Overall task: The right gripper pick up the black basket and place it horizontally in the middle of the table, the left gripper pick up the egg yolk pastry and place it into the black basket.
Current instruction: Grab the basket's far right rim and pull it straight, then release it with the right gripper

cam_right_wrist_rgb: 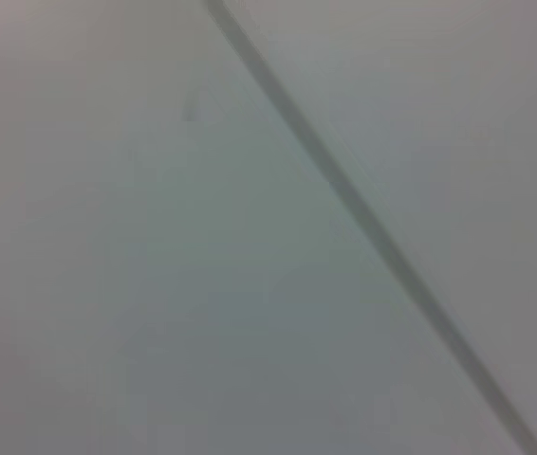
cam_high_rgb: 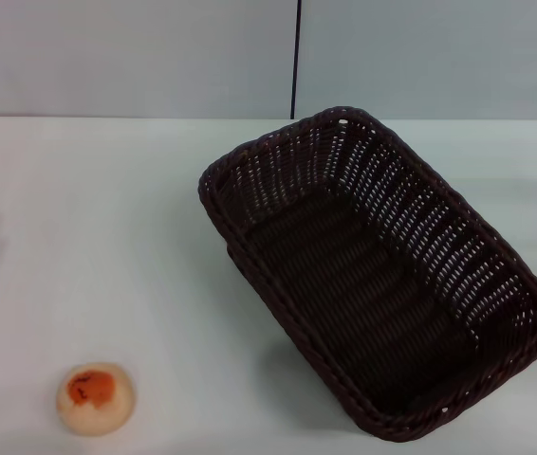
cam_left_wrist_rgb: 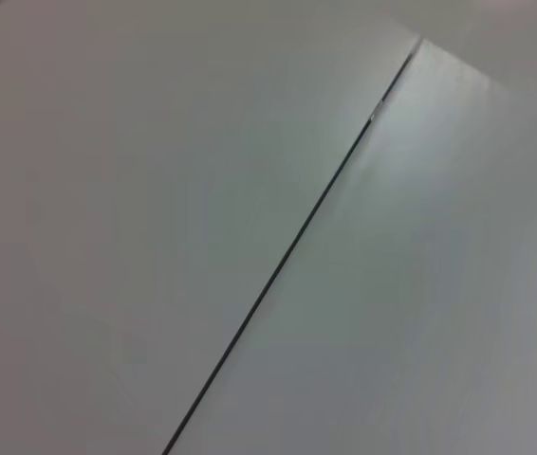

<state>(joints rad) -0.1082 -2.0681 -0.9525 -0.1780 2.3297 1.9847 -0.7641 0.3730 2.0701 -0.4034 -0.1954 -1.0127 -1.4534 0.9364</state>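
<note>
Nothing done yet: black basket [cam_high_rgb: 378, 284] skewed diagonally at worktop [cam_high_rgb: 107, 237] right, empty; egg yolk pastry [cam_high_rgb: 95, 398] well apart at near left, untouched; neither end effector visible, grip state unknowable; basket reposition and pastry drop both left

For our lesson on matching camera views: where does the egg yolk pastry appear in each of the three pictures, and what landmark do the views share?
Head view: the egg yolk pastry lies at lower left on the table, apart from the black basket.
Left wrist view: not in it.
Right wrist view: not in it.
Shared landmark: a thin dark seam between pale panels, apparently the same line in both wrist views.
</note>
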